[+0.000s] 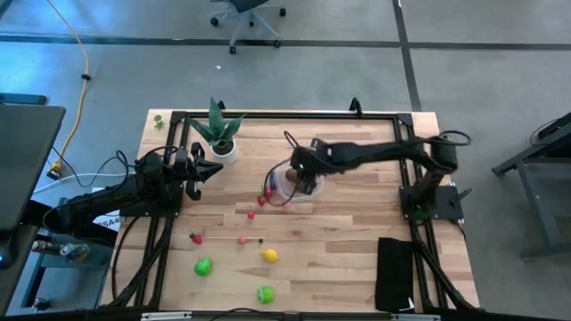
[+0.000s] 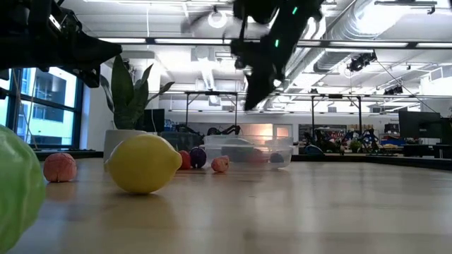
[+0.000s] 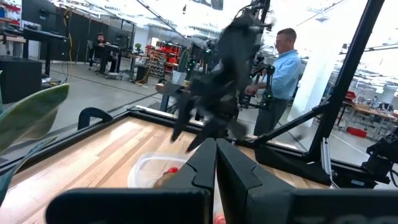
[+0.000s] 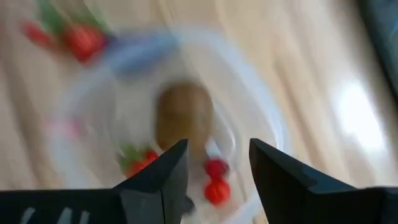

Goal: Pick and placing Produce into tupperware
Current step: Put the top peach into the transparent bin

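Observation:
The clear tupperware [image 1: 287,185] stands mid-table; inside it lie a brown kiwi [image 4: 183,118], a strawberry [image 4: 140,158] and small red pieces [image 4: 214,169]. My right gripper [image 4: 217,146] hovers open above the bowl, pointing steeply down, with nothing between its fingers. More produce rests on the wood nearer the front edge: a strawberry [image 1: 194,238], a green fruit [image 1: 203,266], a lemon [image 1: 269,255] and another green fruit [image 1: 265,293]. My left gripper [image 1: 210,169] waits shut at the left, beside the plant pot, clear of the table.
A spiky plant in a white pot [image 1: 221,143] stands at the far left of the table. Small red and purple pieces [image 1: 266,194] lie just left of the bowl. A black pad [image 1: 395,272] lies near the right front. A person [image 3: 286,68] stands beyond the table.

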